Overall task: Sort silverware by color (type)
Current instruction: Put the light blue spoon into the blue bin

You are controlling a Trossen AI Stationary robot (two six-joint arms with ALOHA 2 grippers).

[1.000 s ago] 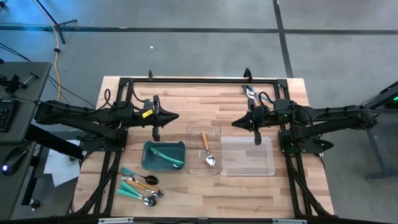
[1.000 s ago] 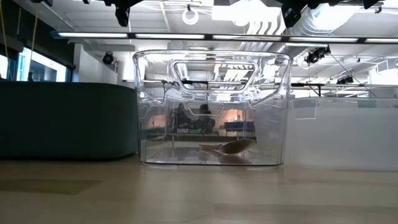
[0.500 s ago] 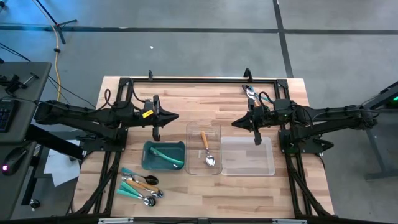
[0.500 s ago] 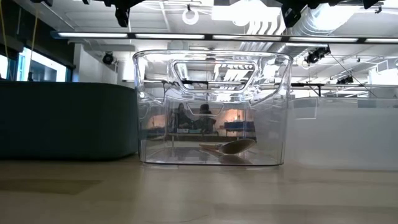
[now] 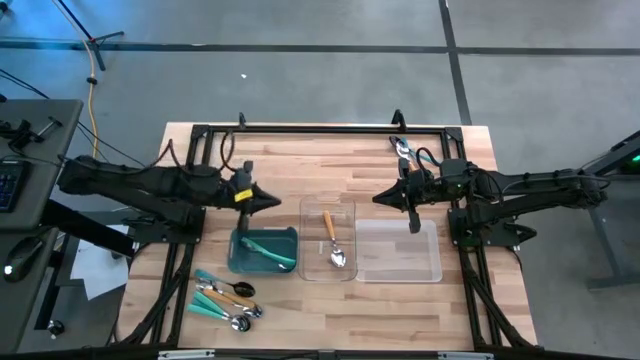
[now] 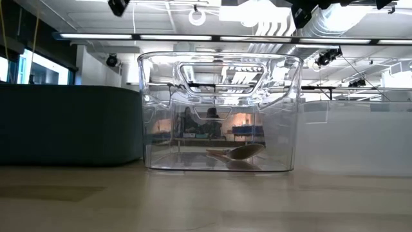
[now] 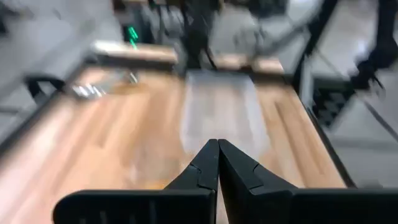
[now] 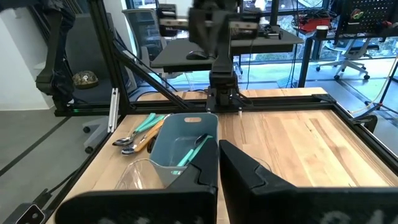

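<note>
Several pieces of silverware [image 5: 226, 297] with teal and orange handles lie in a pile on the table's near left. One teal-handled piece [image 5: 268, 249] lies in the teal bin [image 5: 238, 262]. An orange-handled spoon [image 5: 332, 238] lies in the middle clear tray [image 5: 306, 240], also seen as the spoon [image 6: 237, 153] in the low view. My left gripper [image 5: 277, 203] is shut and empty above the bin's far edge. My right gripper [image 5: 376, 198] is shut and empty, held high beyond the trays' far side.
A second clear tray [image 5: 437, 250] stands right of the middle one, with nothing showing in it. A few more utensils [image 5: 404, 150] lie at the table's far right, near the right arm's frame. Black frame rails run along the table's edges.
My left gripper has swung toward the table's near edge, to above the teal bin's far edge. It has kept about the same height and tipped nose-down, and it stays shut. No silverware has moved.
</note>
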